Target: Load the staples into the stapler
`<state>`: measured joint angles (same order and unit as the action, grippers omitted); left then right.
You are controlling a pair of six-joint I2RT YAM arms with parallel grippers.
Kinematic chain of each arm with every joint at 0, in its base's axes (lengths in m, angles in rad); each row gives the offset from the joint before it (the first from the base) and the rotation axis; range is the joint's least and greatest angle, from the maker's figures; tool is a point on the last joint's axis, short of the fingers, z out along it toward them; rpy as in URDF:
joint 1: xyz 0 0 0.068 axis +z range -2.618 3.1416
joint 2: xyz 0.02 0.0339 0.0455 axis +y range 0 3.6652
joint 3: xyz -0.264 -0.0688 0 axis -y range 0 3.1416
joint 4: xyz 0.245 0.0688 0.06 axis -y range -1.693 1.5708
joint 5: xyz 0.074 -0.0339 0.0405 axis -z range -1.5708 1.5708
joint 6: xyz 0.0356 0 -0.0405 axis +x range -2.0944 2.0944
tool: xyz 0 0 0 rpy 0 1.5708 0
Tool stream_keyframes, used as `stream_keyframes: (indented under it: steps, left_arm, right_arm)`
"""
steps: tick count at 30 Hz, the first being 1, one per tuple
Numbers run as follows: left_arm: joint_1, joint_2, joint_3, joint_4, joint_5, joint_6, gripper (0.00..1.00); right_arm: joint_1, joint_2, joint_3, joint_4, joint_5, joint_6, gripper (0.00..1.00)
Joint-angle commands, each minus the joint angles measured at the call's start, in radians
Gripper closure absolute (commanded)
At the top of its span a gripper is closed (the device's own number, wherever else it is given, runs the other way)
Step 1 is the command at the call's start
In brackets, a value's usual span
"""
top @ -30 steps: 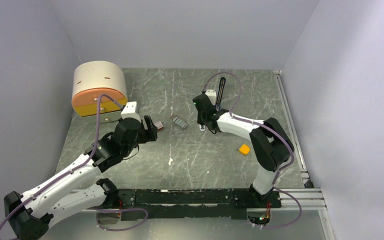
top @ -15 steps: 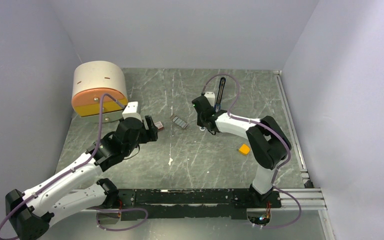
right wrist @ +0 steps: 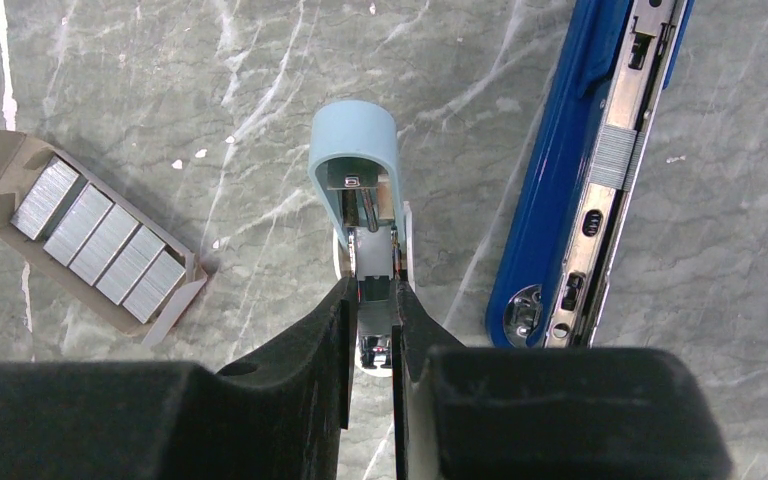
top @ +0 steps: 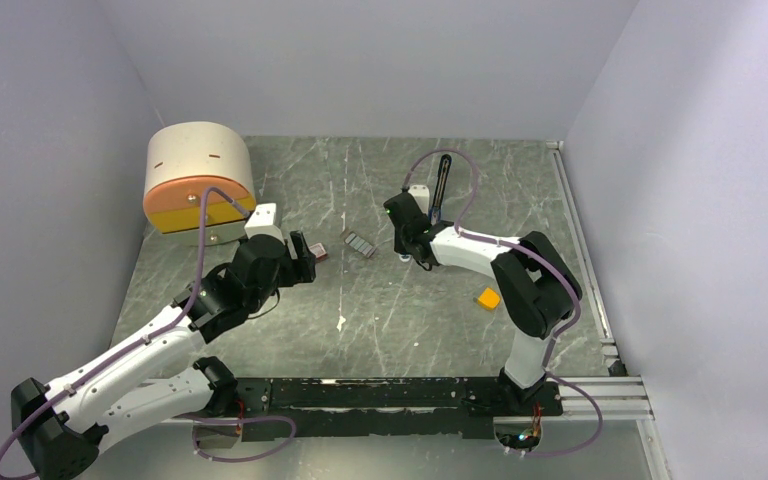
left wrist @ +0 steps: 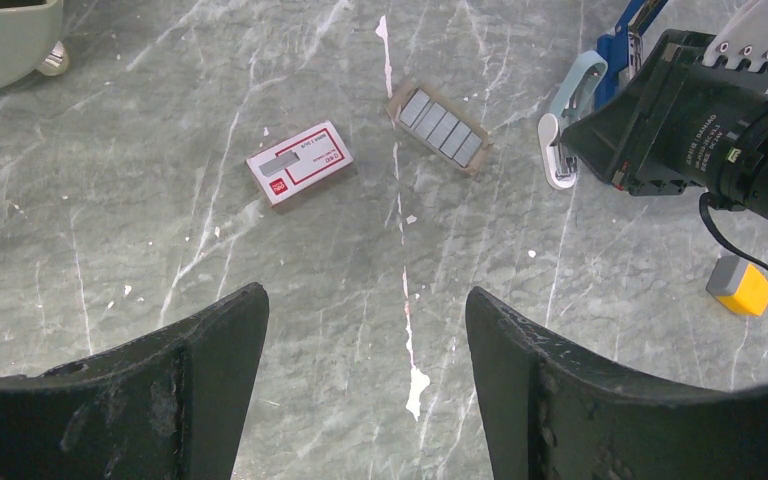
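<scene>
The stapler (right wrist: 558,170) lies opened out on the table, its metal channel facing up with a short ribbed grey strip (right wrist: 615,155) in it. In the top view the stapler (top: 441,185) is at the back, right of centre. The staples (right wrist: 100,245) sit in rows in an open cardboard tray, also seen as staples (left wrist: 440,125) and staples (top: 359,243). My right gripper (right wrist: 370,295) is shut on a small pale-blue piece (right wrist: 353,150), between the tray and the stapler. My left gripper (left wrist: 365,300) hangs open and empty above the table, short of the red-and-white box (left wrist: 300,162).
An orange block (top: 488,297) lies right of centre. A large round cream-and-orange container (top: 198,180) stands at the back left. Walls close in on three sides, and a rail (top: 580,230) runs along the right edge.
The right arm's elbow has swung slightly left, with the gripper still on the pale-blue piece. The left arm has barely moved.
</scene>
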<state>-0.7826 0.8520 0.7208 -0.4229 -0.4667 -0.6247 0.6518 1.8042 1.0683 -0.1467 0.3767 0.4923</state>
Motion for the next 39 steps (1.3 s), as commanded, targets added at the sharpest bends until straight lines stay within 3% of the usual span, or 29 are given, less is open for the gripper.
stream_keyframes:
  steps: [1, 12, 39]
  left_arm:
    - [-0.003, 0.0, 0.003, 0.02, -0.004, -0.005, 0.23]
    - [-0.003, -0.005, -0.001, 0.019, -0.006, -0.007, 0.23]
    - [-0.003, -0.01, -0.003, 0.013, -0.009, -0.008, 0.23]
  right_arm:
    - [-0.004, -0.003, -0.019, 0.029, 0.011, 0.002, 0.81]
    - [-0.004, -0.063, -0.029, 0.051, 0.017, -0.005, 0.81]
    - [-0.006, -0.006, -0.03, 0.053, 0.007, -0.006, 0.82]
